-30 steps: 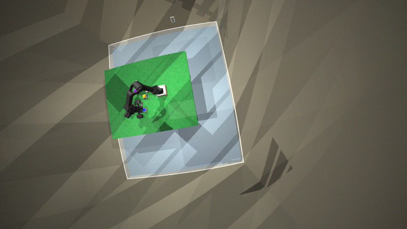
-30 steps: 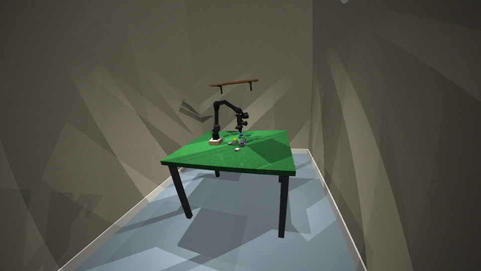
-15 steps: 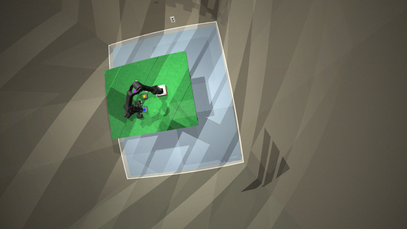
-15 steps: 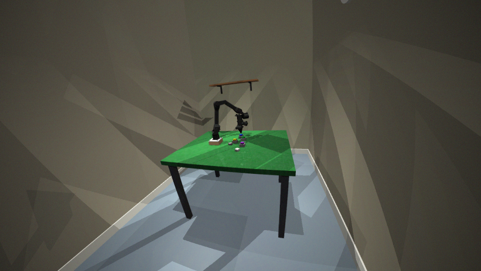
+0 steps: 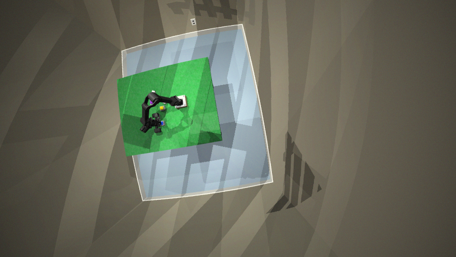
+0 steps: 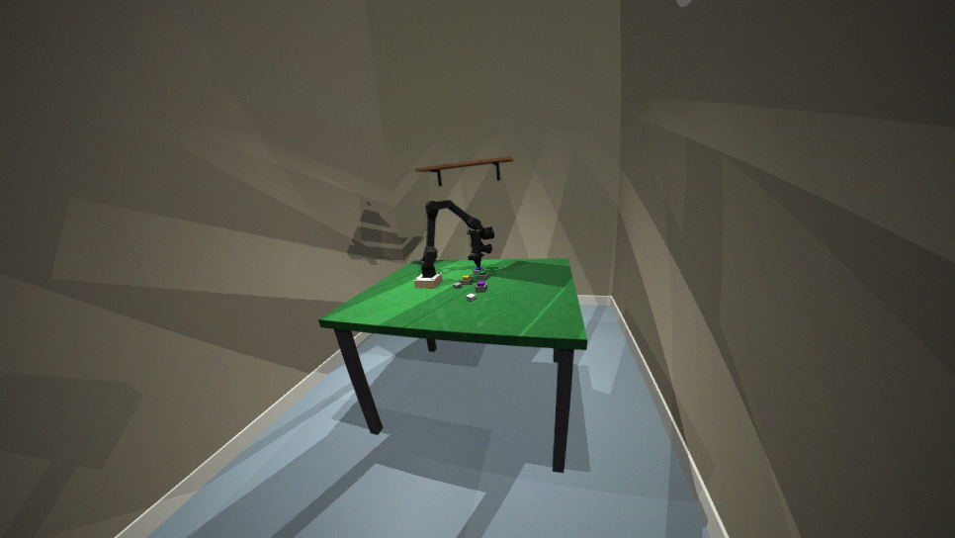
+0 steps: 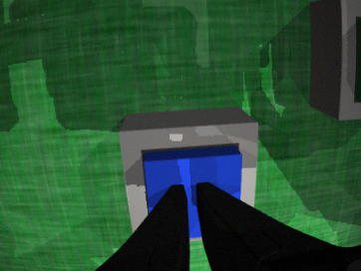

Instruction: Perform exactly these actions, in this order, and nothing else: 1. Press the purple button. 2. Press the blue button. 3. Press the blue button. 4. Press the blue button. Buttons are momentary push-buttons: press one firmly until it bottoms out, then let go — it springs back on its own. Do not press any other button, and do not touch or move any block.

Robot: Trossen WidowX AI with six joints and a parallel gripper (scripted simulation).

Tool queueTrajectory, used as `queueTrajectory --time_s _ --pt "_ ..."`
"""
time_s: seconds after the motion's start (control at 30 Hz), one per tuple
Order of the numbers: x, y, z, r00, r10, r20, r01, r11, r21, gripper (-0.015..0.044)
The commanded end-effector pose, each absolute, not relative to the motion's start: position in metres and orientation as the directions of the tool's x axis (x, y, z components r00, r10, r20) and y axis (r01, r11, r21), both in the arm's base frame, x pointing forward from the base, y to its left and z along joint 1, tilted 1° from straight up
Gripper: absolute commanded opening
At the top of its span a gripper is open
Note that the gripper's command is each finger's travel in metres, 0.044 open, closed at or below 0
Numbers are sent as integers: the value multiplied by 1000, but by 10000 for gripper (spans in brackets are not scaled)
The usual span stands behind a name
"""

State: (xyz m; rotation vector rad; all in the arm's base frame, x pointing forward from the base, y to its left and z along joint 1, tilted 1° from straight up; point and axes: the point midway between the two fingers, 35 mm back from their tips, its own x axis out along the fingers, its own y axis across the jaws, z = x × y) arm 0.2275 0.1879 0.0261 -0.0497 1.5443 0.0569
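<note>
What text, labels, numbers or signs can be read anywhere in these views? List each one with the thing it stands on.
None can be read. The blue button and its grey housing carry no lettering, only a small pale mark too blurred to make out. The shut gripper is plain black. The small white plate on the wall is too small to read.

The nearly shut tool [image 7: 191, 188] stood on the blue button [image 7: 191, 176], with open green desk [image 7: 67, 174] to its left and beyond it, while a grey button housing [image 7: 335, 58] stood near on the right, blocking a sideways pass there.
</note>
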Motion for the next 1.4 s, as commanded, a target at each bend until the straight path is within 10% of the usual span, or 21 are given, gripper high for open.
queueTrajectory --time_s 0.0,1.37 --pt "226 186 23 19 1 -1000 -63 998 0 20" --pt "226 187 33 19 1 -1000 -63 998 0 20"
